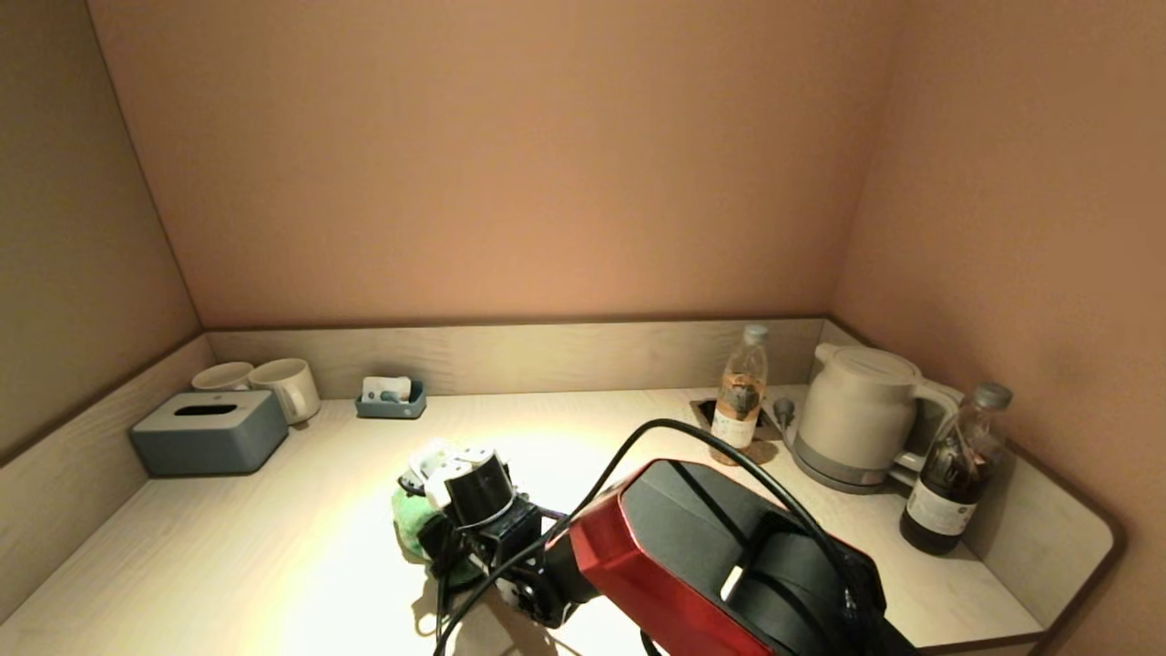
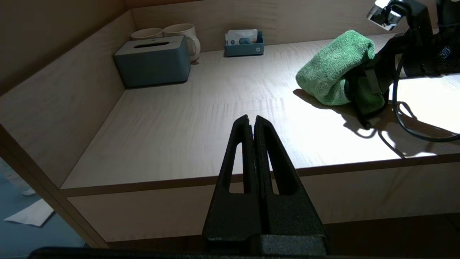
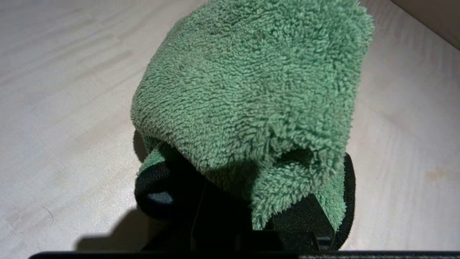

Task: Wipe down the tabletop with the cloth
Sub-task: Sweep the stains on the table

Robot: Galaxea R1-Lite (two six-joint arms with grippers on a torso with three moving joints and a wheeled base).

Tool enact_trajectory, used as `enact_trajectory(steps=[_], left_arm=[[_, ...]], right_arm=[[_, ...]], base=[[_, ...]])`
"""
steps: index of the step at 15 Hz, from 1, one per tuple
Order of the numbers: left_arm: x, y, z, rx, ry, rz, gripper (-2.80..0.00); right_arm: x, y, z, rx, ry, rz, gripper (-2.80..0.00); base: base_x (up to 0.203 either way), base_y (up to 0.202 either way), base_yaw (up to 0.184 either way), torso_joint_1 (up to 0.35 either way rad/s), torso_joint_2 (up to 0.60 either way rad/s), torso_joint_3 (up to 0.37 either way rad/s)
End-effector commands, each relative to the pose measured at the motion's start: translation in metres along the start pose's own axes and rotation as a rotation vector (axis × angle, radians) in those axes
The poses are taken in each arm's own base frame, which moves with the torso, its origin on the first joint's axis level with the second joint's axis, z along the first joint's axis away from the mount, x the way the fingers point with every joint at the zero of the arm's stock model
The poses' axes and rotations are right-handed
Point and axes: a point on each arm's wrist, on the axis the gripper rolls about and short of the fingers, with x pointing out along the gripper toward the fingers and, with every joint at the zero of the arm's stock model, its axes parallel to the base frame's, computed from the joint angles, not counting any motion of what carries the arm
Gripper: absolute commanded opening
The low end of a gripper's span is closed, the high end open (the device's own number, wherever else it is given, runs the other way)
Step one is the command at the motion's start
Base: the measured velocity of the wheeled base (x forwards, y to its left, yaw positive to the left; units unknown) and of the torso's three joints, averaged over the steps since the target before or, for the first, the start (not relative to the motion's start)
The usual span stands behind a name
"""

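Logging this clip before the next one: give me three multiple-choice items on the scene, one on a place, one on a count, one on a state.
1. Where is the tissue box?
A. far left of the tabletop
B. beside the kettle
C. on the floor

2. How many mugs stand behind it?
A. one
B. two
C. four

3. What is the right end effector doing?
A. hanging open
B. gripping a bottle
C. shut on the green cloth

Answers: 1 A, it sits near the left wall. 2 B, two pale mugs show side by side. 3 C, cloth drapes over its fingers.

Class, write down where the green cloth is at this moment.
In the head view the green cloth sits left of centre about halfway back on the tabletop, gripped by the right gripper, well in front of the small blue tray.
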Motion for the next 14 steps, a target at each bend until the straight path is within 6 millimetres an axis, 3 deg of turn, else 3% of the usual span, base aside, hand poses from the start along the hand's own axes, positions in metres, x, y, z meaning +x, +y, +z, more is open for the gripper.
enact_trajectory(steps=[1,2,4,6,10,12,14], left_arm=[[0.000,0.000,0.000,0.000,0.000,0.000,-2.80],[0.000,0.000,0.000,0.000,0.000,0.000,-2.80],[0.000,0.000,0.000,0.000,0.000,0.000,-2.80],[0.000,0.000,0.000,0.001,0.000,0.000,-2.80],[0.000,0.000,0.000,0.000,0.000,0.000,-2.80],[0.000,0.000,0.000,0.000,0.000,0.000,-2.80],[0.000,0.000,0.000,0.000,0.000,0.000,-2.80]], right_arm=[[-0.010,-0.003,0.015,0.003,-0.029,-0.009,-2.80],[-0.019,-0.010,0.028,0.009,-0.053,-0.020,-2.80],[-0.038,-0.043,0.058,0.013,-0.115,-0.105,-2.80],[-0.028,-0.075,0.047,-0.012,-0.110,-0.192,-2.80],[0.003,-0.113,0.024,-0.002,-0.114,-0.290,-2.80],[0.017,-0.125,0.013,0.006,-0.114,-0.318,-2.80],[0.028,-0.124,0.003,0.003,-0.111,-0.320,-2.80]], base=[[0.000,0.000,0.000,0.000,0.00,0.000],[0.000,0.000,0.000,0.000,0.00,0.000],[0.000,0.000,0.000,0.000,0.00,0.000],[0.000,0.000,0.000,0.000,0.00,0.000],[0.000,0.000,0.000,0.000,0.00,0.000],[0.000,0.000,0.000,0.000,0.00,0.000],[0.000,0.000,0.000,0.000,0.00,0.000]])
